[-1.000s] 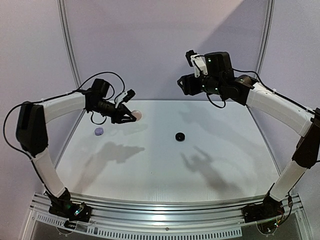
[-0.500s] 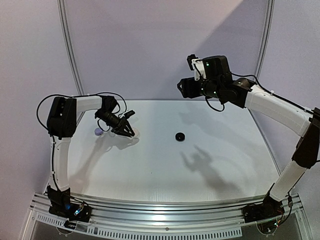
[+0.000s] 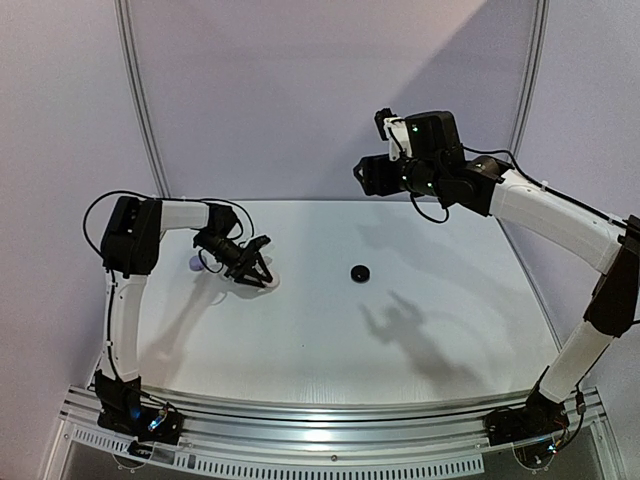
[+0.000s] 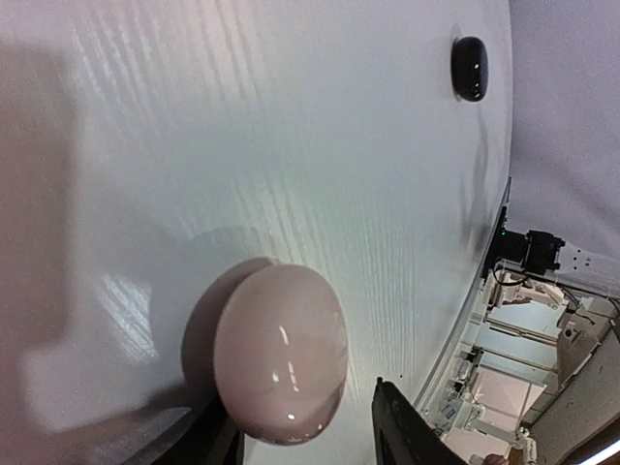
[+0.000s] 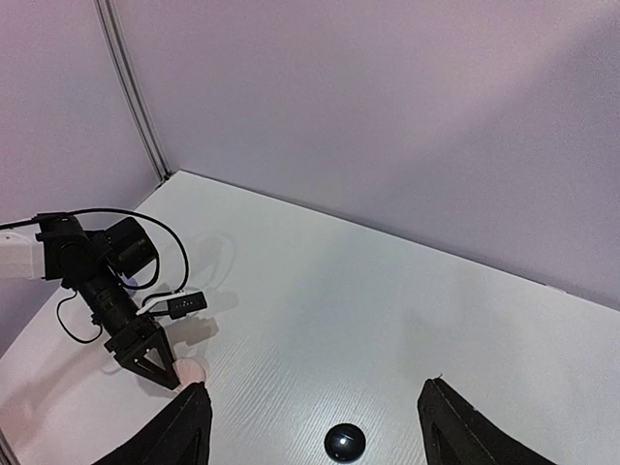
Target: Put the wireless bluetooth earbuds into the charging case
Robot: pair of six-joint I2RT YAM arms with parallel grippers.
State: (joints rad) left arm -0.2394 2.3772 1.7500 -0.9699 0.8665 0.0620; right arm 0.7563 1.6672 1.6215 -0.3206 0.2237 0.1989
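Two robot arms reach over a white surface [image 3: 330,340]; three small round cases lie on it. We see the left arm folded low at the far left; the left pincer [image 3: 258,276] is down at the surface, set around a glossy pale pink case [image 4: 281,354]. From the left wrist, the fingers [image 4: 397,431] stand partly apart, one on each side of the pink case; the case rests on the surface with its lid shut, and a strip of surface shows between it and one finger, so we read the pincer as parted and not clamping. A lavender case [image 3: 194,265] lies just left of the left arm's wrist, partly hidden by it; a black case [image 3: 360,272] lies alone near the middle, well right of the pink case. The right arm is raised high over the far right; the right pincer [image 5: 315,392] hangs wide open, holding nothing. Whether the earbuds sit inside any case we cannot tell.
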